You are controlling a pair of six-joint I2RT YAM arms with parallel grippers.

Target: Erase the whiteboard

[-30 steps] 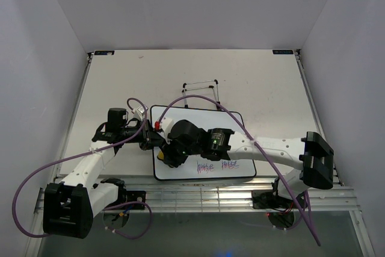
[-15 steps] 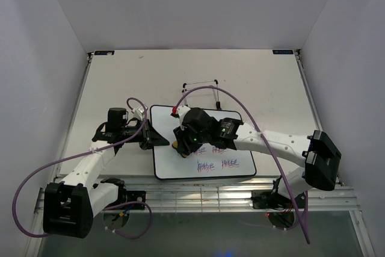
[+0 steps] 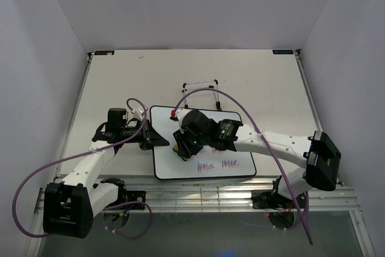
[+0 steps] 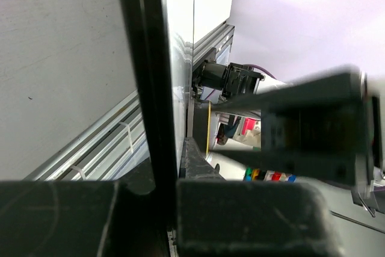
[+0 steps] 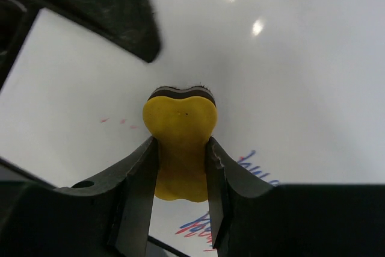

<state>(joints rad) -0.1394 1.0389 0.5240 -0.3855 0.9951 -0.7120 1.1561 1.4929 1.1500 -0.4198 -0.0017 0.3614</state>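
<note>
Right wrist: right gripper pinches the yellow eraser at its waist, felt face down on the whiteboard. Board stands propped at a tilt on the table just ahead of the arm bases; left gripper is clamped on its left frame edge, bracing it. Red-blue scribbles sit along the near-right part, faint red flecks beside the eraser. Suggest even pressure, eraser flat, overlapping strokes toward near-right, no sideways shove against the left clamp

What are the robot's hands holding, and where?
Right jaws pinch the yellow eraser at its narrow middle; left jaws clamp the left edge of the whiteboard.
</note>
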